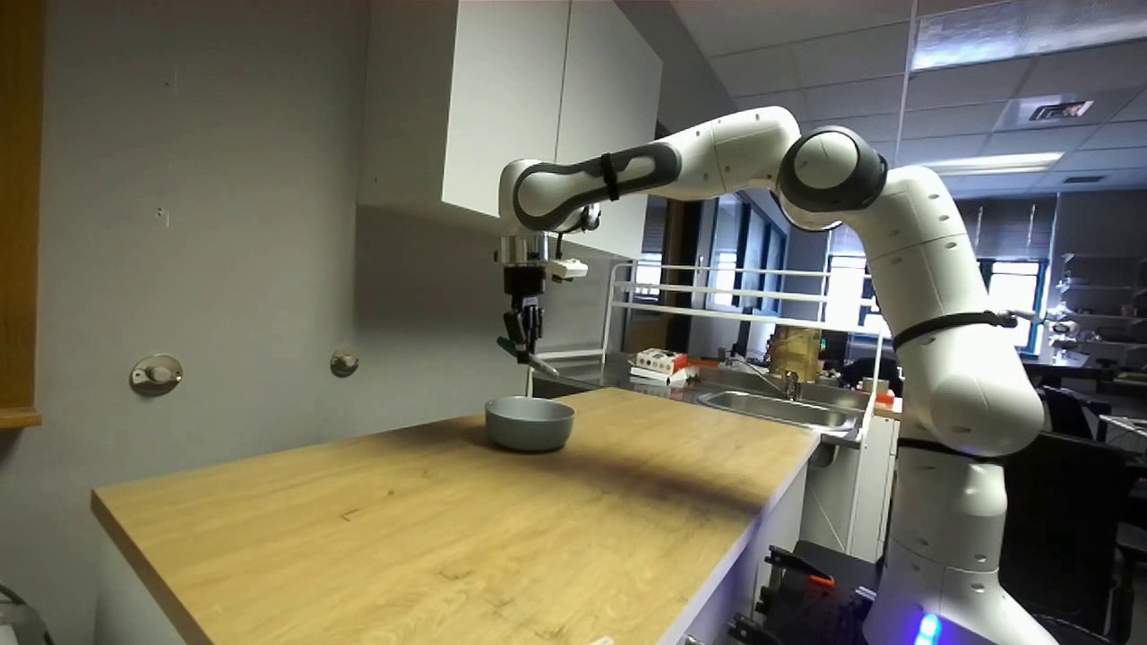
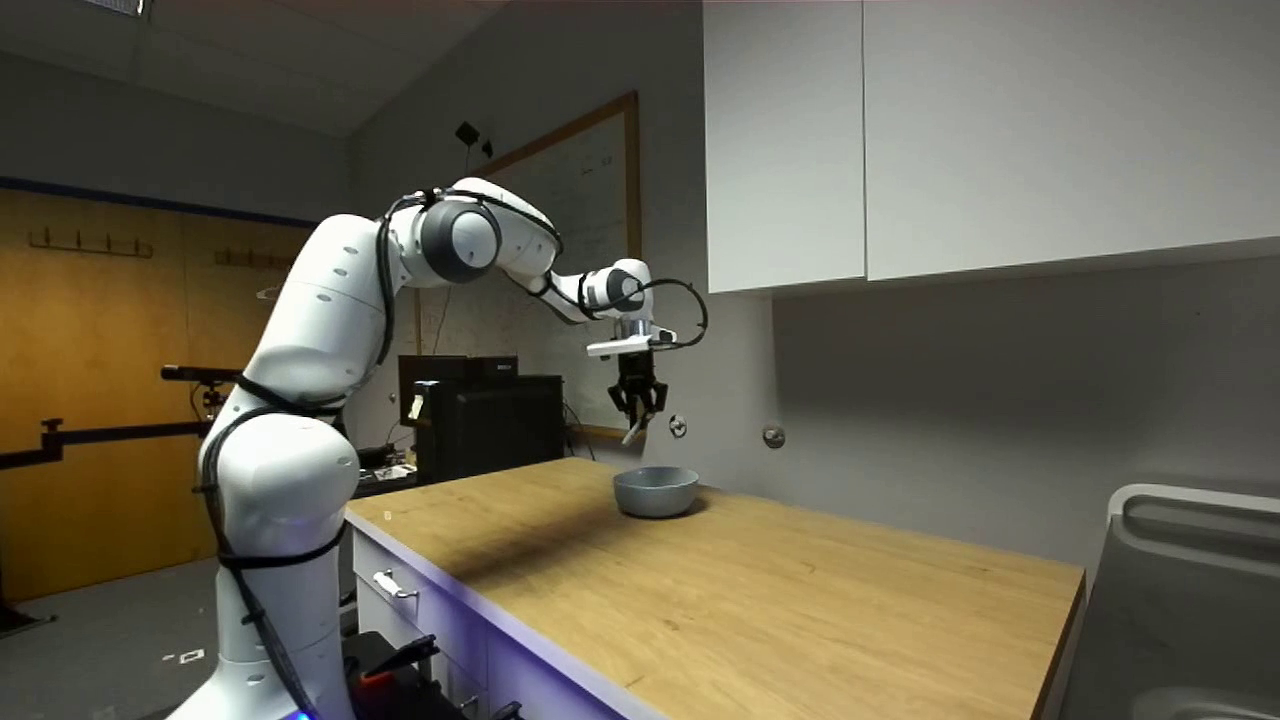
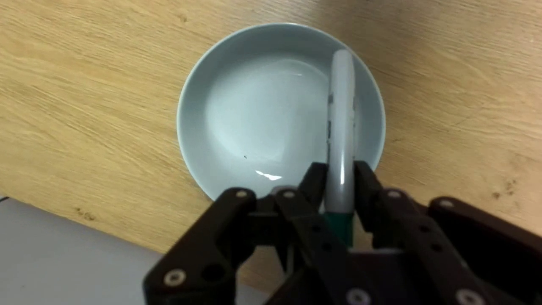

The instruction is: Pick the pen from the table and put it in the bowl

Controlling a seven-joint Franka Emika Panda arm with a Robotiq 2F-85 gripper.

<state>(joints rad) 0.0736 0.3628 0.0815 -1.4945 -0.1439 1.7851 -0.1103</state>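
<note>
The pen (image 3: 342,114) is a marker with a grey-white barrel and a green cap. My gripper (image 3: 340,180) is shut on it near the cap; the cap end is partly hidden by the fingers. The pen also shows tilted in the fingers in both exterior views (image 1: 544,365) (image 2: 632,434). The gripper (image 1: 526,349) (image 2: 638,410) is above the bowl (image 1: 529,430) (image 2: 655,495), apart from it. In the wrist view the pen lies across the right part of the bowl (image 3: 262,114). The bowl stands upright on the wooden table (image 1: 502,528) (image 2: 800,600) and holds nothing visible.
A white wall cabinet (image 1: 511,107) (image 2: 780,150) hangs near the arm, above table height. A sink (image 1: 797,412), a white rack (image 1: 744,315) and a red-white box (image 1: 661,361) are beyond one table end. The grey wall (image 1: 233,269) runs along the table's back.
</note>
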